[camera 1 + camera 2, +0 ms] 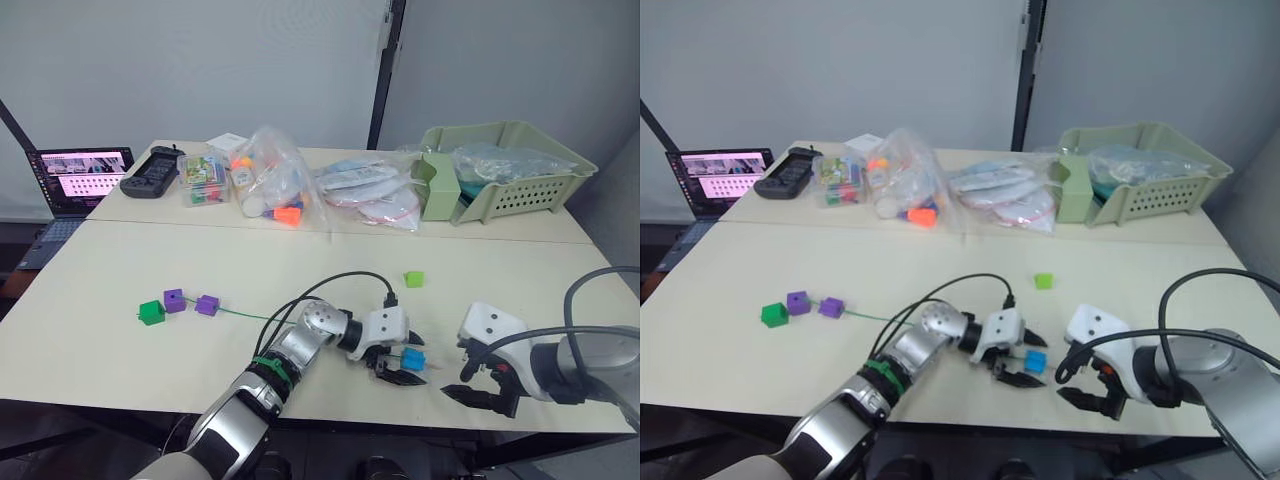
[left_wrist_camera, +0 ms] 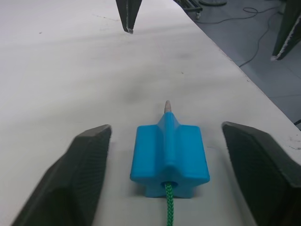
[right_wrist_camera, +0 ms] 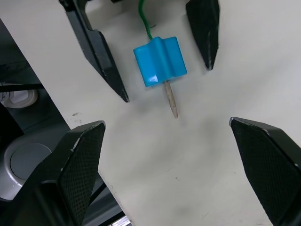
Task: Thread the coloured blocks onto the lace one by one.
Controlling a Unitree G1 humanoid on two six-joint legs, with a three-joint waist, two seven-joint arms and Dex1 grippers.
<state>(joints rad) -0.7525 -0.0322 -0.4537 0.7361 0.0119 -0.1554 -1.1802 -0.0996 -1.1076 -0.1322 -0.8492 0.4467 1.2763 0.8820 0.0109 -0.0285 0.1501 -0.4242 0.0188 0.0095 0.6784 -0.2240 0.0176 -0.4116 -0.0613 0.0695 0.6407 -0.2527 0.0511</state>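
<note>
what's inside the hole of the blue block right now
The lace runs through the blue block; its pale tip pokes out the far side. The stretch inside is hidden.

The blue block (image 2: 169, 157) looks like smooth moulded plastic with a soft sheen, and the lace (image 2: 168, 207) running out of its hole is a twisted, rough-looking green cord ending in a pale, stiff, matt tip (image 3: 171, 101). The table (image 1: 300, 260) is a matt cream laminate. The gripper fingers (image 3: 80, 165) show a finely textured matt black surface. At 1 o'clock, the basket (image 1: 500, 175) is pale green plastic; the bags (image 1: 270, 175) are clear, glossy film.
</note>
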